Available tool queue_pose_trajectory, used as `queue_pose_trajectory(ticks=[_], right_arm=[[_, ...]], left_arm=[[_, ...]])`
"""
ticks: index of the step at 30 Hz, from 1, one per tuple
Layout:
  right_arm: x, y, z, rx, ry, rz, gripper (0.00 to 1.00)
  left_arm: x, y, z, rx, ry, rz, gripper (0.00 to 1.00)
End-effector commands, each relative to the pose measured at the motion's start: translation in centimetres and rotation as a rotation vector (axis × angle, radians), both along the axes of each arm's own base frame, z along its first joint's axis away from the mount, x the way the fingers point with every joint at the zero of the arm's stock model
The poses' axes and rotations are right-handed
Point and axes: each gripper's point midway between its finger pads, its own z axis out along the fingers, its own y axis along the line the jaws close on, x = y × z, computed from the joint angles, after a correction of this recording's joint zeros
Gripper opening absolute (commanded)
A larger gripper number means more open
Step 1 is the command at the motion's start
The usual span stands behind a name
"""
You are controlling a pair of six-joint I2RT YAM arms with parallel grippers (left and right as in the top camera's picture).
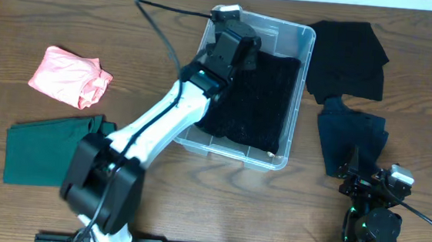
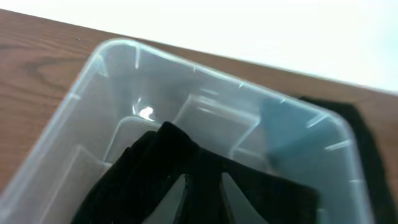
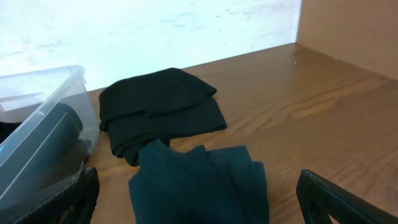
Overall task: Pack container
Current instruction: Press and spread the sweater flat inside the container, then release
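The clear container (image 1: pixel 299 89) stands at the table's centre, with a black cloth (image 1: pixel 260 94) spread inside it. My left gripper (image 1: pixel 233 49) is above the container's far left end. In the left wrist view the black cloth (image 2: pixel 155 162) lies below the gripper (image 2: pixel 204 199), whose jaws are close together above it, in front of the container's far wall (image 2: pixel 124 46). My right gripper (image 1: pixel 369 183) hovers at the front right, open, its fingers (image 3: pixel 323 199) wide apart above a dark teal cloth (image 3: pixel 199 180).
A black cloth (image 1: pixel 348 58) lies right of the container, the dark teal cloth (image 1: pixel 350 139) in front of it. A pink cloth (image 1: pixel 69 76) and a folded green cloth (image 1: pixel 44 150) lie at the left. A cable runs along my left arm.
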Motion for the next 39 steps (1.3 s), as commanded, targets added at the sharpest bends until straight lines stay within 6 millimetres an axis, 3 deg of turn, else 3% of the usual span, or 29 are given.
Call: queue_pose_trajectory(ticks=[1, 7, 11, 14, 17, 21, 24, 28, 32, 36, 39], right_arm=[[0.0, -0.1, -0.1, 0.009, -0.002, -0.006, 0.99], [0.0, -0.1, -0.1, 0.01, -0.002, -0.006, 0.99], [0.0, -0.1, -0.1, 0.01, -0.002, -0.006, 0.99], [0.0, -0.1, -0.1, 0.01, -0.002, -0.006, 0.99], [0.0, -0.1, -0.1, 0.009, -0.002, -0.006, 0.99], [0.0, -0.1, -0.1, 0.01, -0.002, -0.006, 0.99], [0.0, -0.1, -0.1, 0.01, -0.002, -0.006, 0.99], [0.0, -0.1, -0.1, 0.01, -0.002, -0.006, 0.99], [0.0, -0.1, -0.1, 0.01, -0.002, -0.006, 0.99], [0.0, -0.1, -0.1, 0.01, -0.002, -0.006, 0.99], [0.0, -0.1, -0.1, 0.01, -0.002, -0.006, 0.99]], left_arm=[[1.4, 0.7, -6.0, 0.118, 0.061, -0.023, 0.16], [2.3, 0.6, -11.7, 0.169, 0.11, -0.034, 0.16], [2.3, 0.6, -13.4, 0.182, 0.127, -0.036, 0.15], [2.3, 0.6, -13.5, 0.186, 0.129, -0.04, 0.15], [2.4, 0.5, -12.1, 0.177, 0.107, -0.041, 0.15], [2.2, 0.3, -6.9, 0.144, 0.053, -0.044, 0.15], [0.6, 0.5, -2.4, 0.127, 0.055, -0.064, 0.15], [-2.4, 2.0, 1.0, 0.146, 0.1, -0.073, 0.15], [-6.1, 4.2, 1.3, 0.217, 0.208, -0.086, 0.15], [-8.5, 5.5, -0.5, 0.29, 0.326, -0.104, 0.15], [-9.4, 5.4, -1.7, 0.29, 0.384, -0.132, 0.14]])
